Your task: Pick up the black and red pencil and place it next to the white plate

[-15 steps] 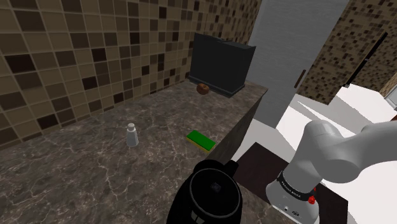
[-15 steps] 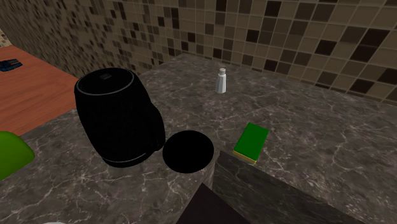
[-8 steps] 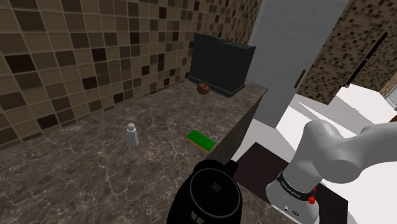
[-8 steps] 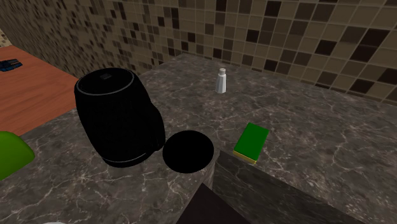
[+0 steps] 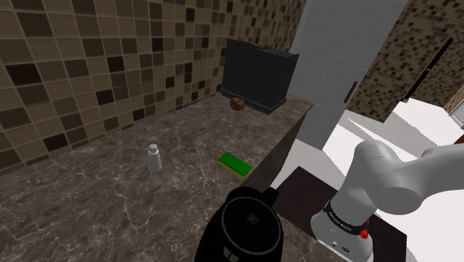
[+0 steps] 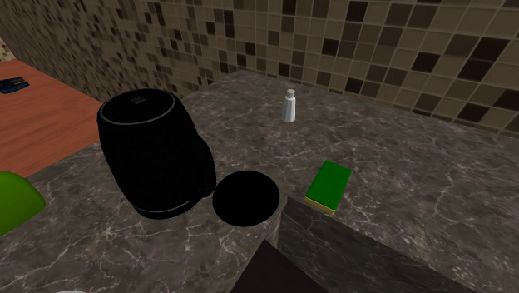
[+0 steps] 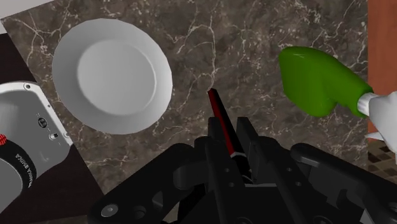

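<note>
The black and red pencil is pinched between the jaws, which are drawn in close on its lower part. Its free end pokes out past the black fingers over the dark marbled worktop. In the wrist view it lies between the white plate and a green bottle with a white cap, nearer the plate and apart from both. The plate lies flat on the worktop, with the arm's white base just beside it.

In the shoulder view the white arm rises at 4 o'clock, and a rounded black pot sits at 6 o'clock. A small shaker stands at 9 o'clock from a flat green block near the worktop's edge. A dark box stands against the tiled wall at 12 o'clock, with a small brown ball at its foot.

In the second exterior view a black disc lies at 4 o'clock from the pot, touching it.
</note>
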### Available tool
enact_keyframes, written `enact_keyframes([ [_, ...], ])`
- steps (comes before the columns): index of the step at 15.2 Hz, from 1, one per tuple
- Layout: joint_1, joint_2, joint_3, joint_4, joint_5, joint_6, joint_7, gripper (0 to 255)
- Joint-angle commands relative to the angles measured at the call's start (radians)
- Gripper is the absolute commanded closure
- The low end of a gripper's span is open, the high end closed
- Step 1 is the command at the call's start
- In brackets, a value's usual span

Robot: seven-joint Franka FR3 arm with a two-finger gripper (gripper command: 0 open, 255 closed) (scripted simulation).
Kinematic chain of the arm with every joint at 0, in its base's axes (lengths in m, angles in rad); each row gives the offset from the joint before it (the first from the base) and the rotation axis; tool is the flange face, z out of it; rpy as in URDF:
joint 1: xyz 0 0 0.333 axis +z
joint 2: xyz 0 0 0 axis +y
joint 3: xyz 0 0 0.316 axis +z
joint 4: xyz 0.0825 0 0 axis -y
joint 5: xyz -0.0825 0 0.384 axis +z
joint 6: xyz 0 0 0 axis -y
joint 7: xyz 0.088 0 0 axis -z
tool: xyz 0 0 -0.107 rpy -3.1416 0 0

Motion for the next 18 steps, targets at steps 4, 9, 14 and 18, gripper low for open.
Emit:
enact_keyframes([
  [4, 0.007, -0.014, 0.036, -0.055, 0.031, 0.049, -0.013, 255],
  [9, 0.01, -0.024, 0.079, -0.103, 0.066, 0.098, -0.024, 255],
  [14, 0.01, -0.03, 0.127, -0.147, 0.104, 0.148, -0.036, 255],
  [18, 0.006, -0.033, 0.168, -0.177, 0.136, 0.189, -0.046, 255],
])
